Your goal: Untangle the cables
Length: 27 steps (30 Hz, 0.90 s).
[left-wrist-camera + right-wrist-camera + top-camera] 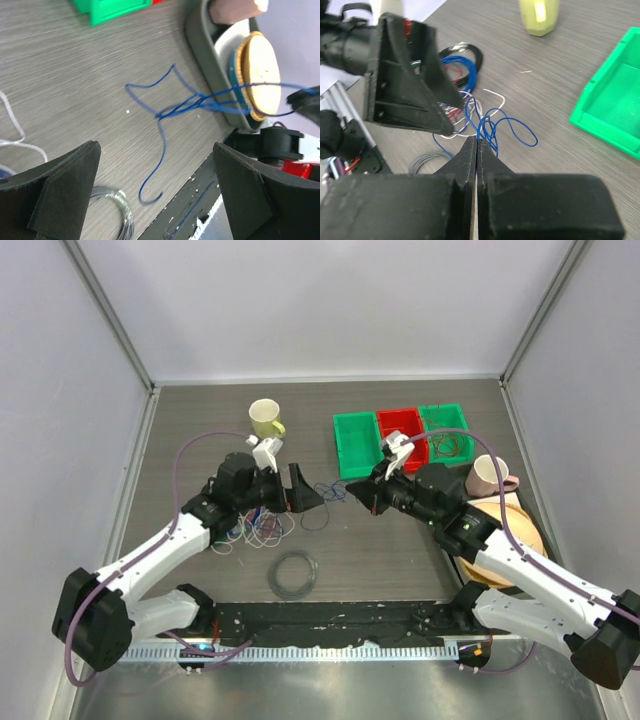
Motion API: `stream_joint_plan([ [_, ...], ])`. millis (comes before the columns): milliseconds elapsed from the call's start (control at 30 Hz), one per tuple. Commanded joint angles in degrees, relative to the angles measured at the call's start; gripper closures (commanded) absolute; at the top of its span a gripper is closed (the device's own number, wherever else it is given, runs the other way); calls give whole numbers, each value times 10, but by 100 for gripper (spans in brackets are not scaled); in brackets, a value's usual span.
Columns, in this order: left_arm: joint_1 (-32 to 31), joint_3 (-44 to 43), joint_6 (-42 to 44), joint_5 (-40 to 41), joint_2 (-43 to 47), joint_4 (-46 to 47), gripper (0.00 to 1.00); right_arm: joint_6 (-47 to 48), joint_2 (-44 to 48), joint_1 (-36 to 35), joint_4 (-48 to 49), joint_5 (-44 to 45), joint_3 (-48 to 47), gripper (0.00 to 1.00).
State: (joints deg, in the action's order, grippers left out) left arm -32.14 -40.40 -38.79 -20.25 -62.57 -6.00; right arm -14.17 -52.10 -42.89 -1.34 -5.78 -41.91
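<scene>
The cables (256,528) lie in a loose heap of white, red and blue wire under my left arm, also seen in the right wrist view (462,107). One blue cable (161,116) hangs clear of the heap to the right, lifted off the table. My right gripper (476,141) is shut on this blue cable (512,131) at its fingertips, right of the heap (351,492). My left gripper (156,190) stands wide open above the blue cable's loose end, holding nothing, and faces the right gripper (351,487).
A dark grey coiled ring (294,574) lies near the front rail. A yellow mug (265,418) stands at the back. Two green bins (357,443) and a red bin (403,435) sit back right. A pink mug (488,475) and a wooden plate (512,530) are at the right.
</scene>
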Motion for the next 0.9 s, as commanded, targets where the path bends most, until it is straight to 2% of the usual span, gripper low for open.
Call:
stream_joint_plan([
  [0, -6, -31, -5, -88, -16, 131, 0, -11, 1, -1, 59, -98, -21, 99],
  [67, -7, -31, 17, -106, -15, 149, 0, -16, -2, -1, 65, -109, -21, 99],
  [200, -8, -20, 159, -129, -8, 154, 0, -23, -1, -1, 79, -142, -21, 99],
  [300, -7, -20, 226, -124, -12, 147, 0, -31, 0, -1, 79, -160, -27, 99],
  [433, -7, -50, 262, -155, -37, 116, 0, -38, 6, -1, 81, -173, -28, 99],
  [500, -7, -63, 262, -178, -51, 119, 6, -39, 9, -1, 80, -172, -30, 99],
  [600, -8, -55, 246, -198, -55, 146, 31, -43, 13, -1, 76, -157, -30, 99],
  [633, -8, -51, 240, -197, -53, 159, 50, -45, 15, -1, 74, -152, -31, 99],
  [700, -8, -37, 225, -173, -42, 165, 67, -49, 18, -1, 64, -104, -34, 99],
  [733, -8, -32, 219, -155, -36, 164, 83, -52, 24, -1, 44, -78, -38, 99],
  [767, -8, -26, 203, -107, -30, 161, 86, -56, 26, -1, 31, -35, -40, 99],
  [867, -8, -2, 182, -22, 5, 134, 93, -70, 31, -1, -35, 180, -50, 99],
])
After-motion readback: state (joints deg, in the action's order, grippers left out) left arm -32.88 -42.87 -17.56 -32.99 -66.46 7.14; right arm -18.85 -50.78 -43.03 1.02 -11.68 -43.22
